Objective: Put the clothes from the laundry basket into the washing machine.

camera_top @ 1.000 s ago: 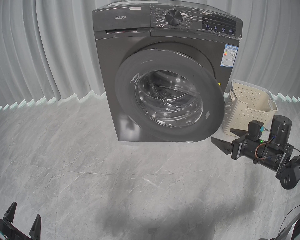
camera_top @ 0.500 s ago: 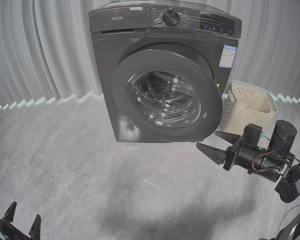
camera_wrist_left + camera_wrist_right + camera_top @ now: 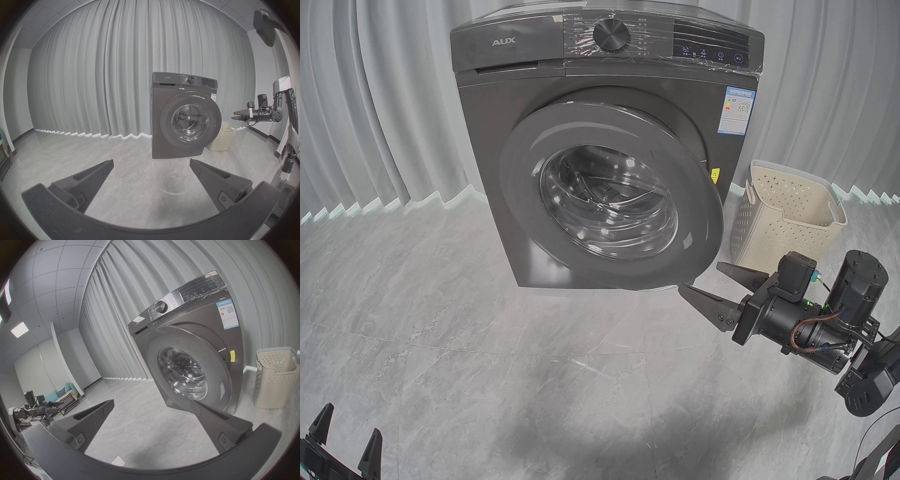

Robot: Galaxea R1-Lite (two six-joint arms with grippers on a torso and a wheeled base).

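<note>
A dark grey washing machine [image 3: 487, 144] stands before the curtain, its round glass door [image 3: 519, 187] swung slightly ajar on its right side. A cream perforated laundry basket [image 3: 765, 215] sits on the floor just right of it; no clothes show in the part of its inside that I see. My right gripper [image 3: 699, 277] hovers open and holds nothing, its tips close to the door's lower right edge, left of the basket. My left gripper [image 3: 352, 419] is open low at the near left, far from the machine [image 3: 159, 131]. The right wrist view shows the door [image 3: 184, 365] and basket [image 3: 275, 377].
Pale curtains [image 3: 381, 94] hang behind the machine. Grey tiled floor [image 3: 487, 350] lies open in front of the machine and to its left. A sofa [image 3: 64, 390] stands far off across the room.
The head camera has turned, shifting machine and basket leftward in the picture. My right gripper has come forward and left, from beside the basket to the door's lower right edge. The left gripper keeps its place in the head picture.
</note>
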